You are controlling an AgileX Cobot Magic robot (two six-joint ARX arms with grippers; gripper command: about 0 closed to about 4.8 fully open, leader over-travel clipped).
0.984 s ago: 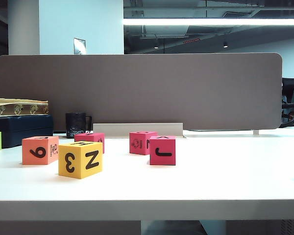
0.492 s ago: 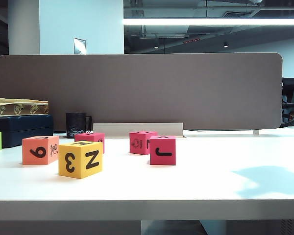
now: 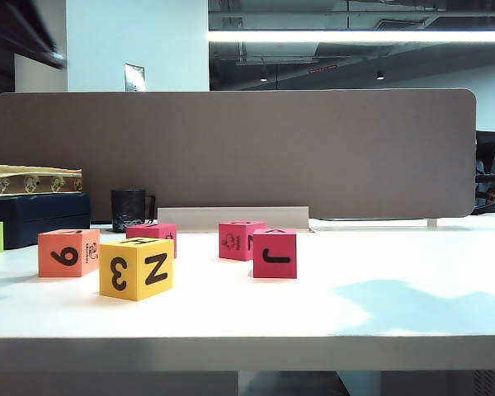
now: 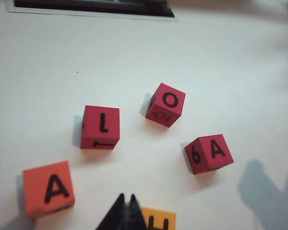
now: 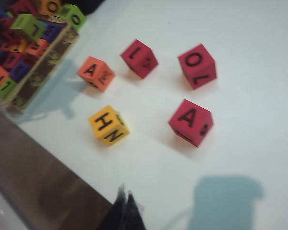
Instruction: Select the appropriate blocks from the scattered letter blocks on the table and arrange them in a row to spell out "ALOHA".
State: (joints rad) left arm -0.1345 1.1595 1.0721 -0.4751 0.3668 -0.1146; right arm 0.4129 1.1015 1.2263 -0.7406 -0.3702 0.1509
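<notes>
Nothing had yet been picked up: all five letter blocks sat loose on the white table [image 3: 412,280], scattered rather than in a row, so by my reading the job stood at its very start, with both arms hanging above the work. From the left wrist view the left gripper [image 4: 126,213] hung over the blocks with its dark fingertips pressed together and nothing between them; the right gripper [image 5: 126,211] looked the same in its own view, jaws shut and empty, off to the side of the cluster. Seen from above, the top faces read an A on the orange block [image 4: 48,188], an L on one red block [image 4: 101,127], an O on a second red block [image 4: 165,104], an A on the third red block [image 4: 209,153], and an H on the yellow block [image 5: 109,125] (so the whole word was already on the table, face up). A box of spare blocks [image 5: 26,52] stood beside them. The next move probably called for a gripper to open, settle squarely over one cube, likely an A, and close on its sides without nudging its near neighbours.
</notes>
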